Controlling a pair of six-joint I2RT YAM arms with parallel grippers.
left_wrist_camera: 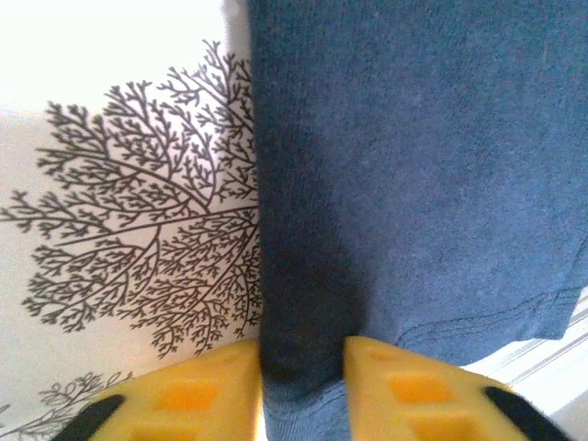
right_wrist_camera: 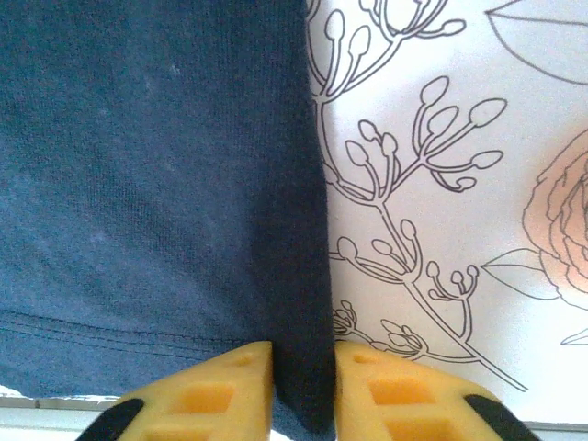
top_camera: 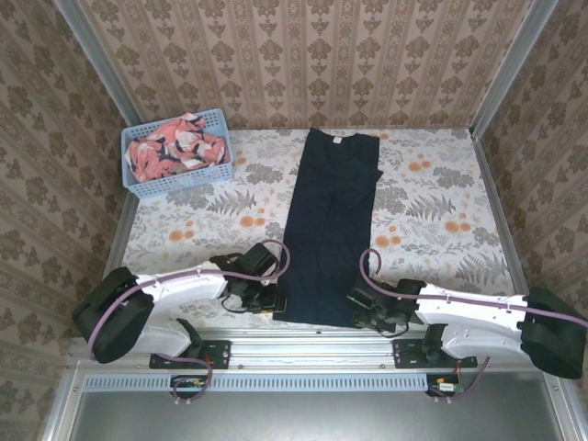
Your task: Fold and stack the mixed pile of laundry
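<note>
The plain dark navy knit garment point(top_camera: 331, 220) lies flat on the floral-printed tablecloth point(top_camera: 432, 211) as a narrow strip, its long axis running straight away from the arms. At its near hem the left gripper point(left_wrist_camera: 301, 367) pinches the left corner and the right gripper point(right_wrist_camera: 303, 377) the right corner, both with yellow jaws nearly closed on cloth. The coral-pink leaf-print garment point(top_camera: 179, 147) sits in the light blue perforated plastic basket point(top_camera: 175, 188), off the strip's far-left corner.

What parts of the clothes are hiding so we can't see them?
Top view: most of the pink leafy garment, bunched inside the blue basket.
Top view: the navy garment's near corners, under the left gripper and right gripper.
Wrist views: the navy hem between the gripper fingers, cut off by the bottom edge.
</note>
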